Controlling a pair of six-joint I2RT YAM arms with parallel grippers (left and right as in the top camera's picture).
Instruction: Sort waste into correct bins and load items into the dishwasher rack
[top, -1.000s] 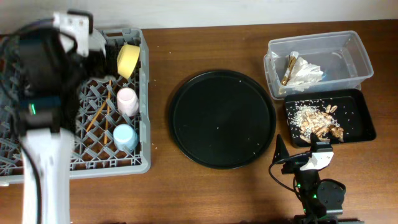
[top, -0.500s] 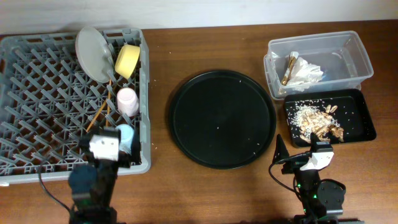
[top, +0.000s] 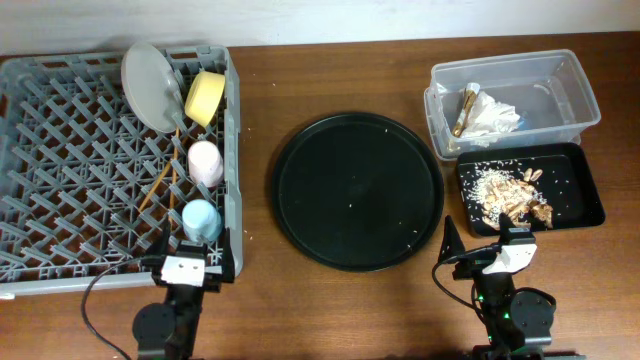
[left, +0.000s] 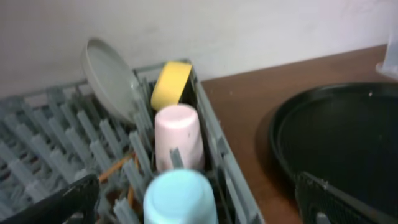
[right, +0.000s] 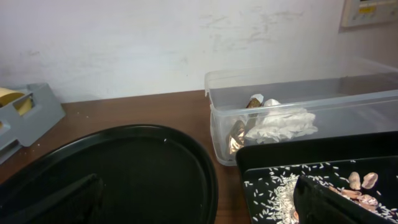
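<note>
Rack (top: 60, 130) sits loaded at the left of the worktop (top: 260, 60); left pincer (top: 190, 262) and right pincer (top: 483, 240) rest at the near edge, jaws apart, empty; risk: plate (top: 150, 85) leans tilted beside bowl (top: 207, 97), so a knock could topple it.

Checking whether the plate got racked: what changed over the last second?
The left gripper pulled back off the rack to the front edge of the table, open and empty, uncovering the plate leaning at the rack's far side. The right gripper, cups, bowl, chopsticks and both bins stayed put.
</note>
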